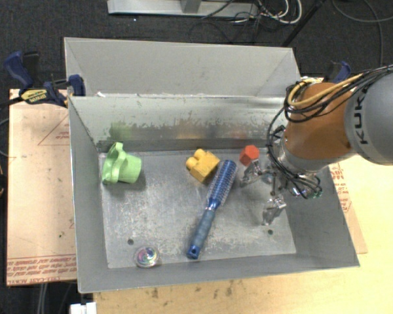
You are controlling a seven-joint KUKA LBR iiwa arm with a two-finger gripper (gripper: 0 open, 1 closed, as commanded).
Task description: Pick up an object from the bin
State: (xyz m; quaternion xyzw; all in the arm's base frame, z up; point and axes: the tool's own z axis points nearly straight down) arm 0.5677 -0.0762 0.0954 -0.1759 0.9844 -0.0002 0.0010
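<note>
A grey metal bin [164, 201] holds a blue plastic hairbrush [213, 205], a yellow block [202, 164] and a green plastic cup [121, 165]. The gripper [272, 208] hangs at the right, near a small red block [249, 154]. I cannot tell whether it is open or closed. Nothing has been picked yet.

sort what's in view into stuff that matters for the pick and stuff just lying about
Job in hand: gripper, over the bin's right side; grey bin; nearest to it, small red block and blue hairbrush.
Lying about: green cup, yellow block, silvery round thing.
</note>
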